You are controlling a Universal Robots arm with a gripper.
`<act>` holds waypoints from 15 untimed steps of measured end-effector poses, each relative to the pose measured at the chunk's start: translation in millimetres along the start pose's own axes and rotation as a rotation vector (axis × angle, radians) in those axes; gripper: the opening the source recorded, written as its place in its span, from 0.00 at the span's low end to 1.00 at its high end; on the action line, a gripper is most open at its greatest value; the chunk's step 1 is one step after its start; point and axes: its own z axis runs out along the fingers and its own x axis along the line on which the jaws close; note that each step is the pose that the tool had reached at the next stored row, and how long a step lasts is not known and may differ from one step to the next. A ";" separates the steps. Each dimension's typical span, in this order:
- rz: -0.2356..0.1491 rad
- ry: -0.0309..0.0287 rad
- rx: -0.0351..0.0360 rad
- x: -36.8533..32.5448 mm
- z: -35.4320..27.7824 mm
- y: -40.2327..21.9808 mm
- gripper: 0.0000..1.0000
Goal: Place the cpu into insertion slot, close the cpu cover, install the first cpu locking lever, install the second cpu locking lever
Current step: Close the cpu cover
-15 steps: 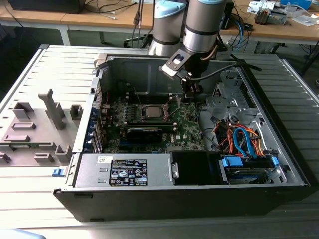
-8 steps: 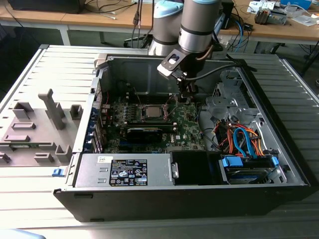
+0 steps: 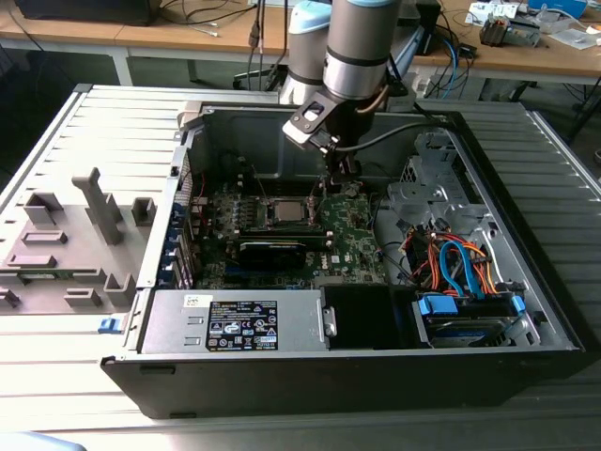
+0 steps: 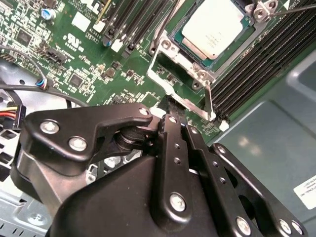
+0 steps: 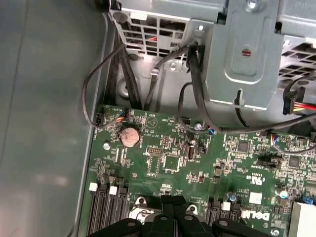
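Inside the open computer case point(image 3: 376, 381), which lies on its side so that the motherboard point(image 4: 89, 54) faces upward and can be reached from above, the arm point(image 3: 357, 56) comes straight down over the processor area. The cpu point(image 4: 213, 27) is seated in the insertion slot point(image 4: 181, 55), silvery top upward and lying flat within the metal rim. On this evidence the placing step is judged complete. The cpu cover point(image 4: 165, 84) is not yet down. In the second wrist view it stands tilted up from the side of the socket nearer the arm, and green board shows through its square cut-out. This raised position is what leaves the chip exposed. In the same view the gripper point(image 4: 173, 112) sits at the free edge of the cover, its fingers drawn together with little or no gap between them. The tips do not pinch the thin plate; whether they bear against it cannot be told, because the black linkage hides the contact. A closed tip suits this location, in my judgement: the memory slots point(image 4: 261, 54) run just beside the socket, and a narrow point has room to work there. The power supply point(image 3: 235, 324) and the bundle of orange and blue cables point(image 3: 460, 258) lie well apart from the socket, toward the near wall of the case, so the approach from above is unobstructed.
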 end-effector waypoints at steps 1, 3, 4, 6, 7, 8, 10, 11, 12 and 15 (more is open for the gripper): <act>0.000 0.0000 0.0001 0.1 0.0 -0.6 0.11; 0.000 0.0002 0.0001 0.5 0.0 -3.2 0.11; 0.000 0.0001 0.0001 0.7 0.0 -4.9 0.11; 0.000 0.0000 0.0002 1.2 0.2 -8.2 0.11; 0.000 0.0001 0.0001 1.5 0.3 -9.5 0.11; 0.000 0.0001 0.0001 1.6 0.5 -10.3 0.11; 0.000 0.0002 0.0001 1.9 0.9 -12.2 0.11; 0.000 0.0002 0.0000 2.3 1.3 -14.3 0.11; 0.000 0.0002 0.0001 2.5 1.5 -15.7 0.11; 0.000 0.0001 0.0001 3.3 2.2 -20.3 0.11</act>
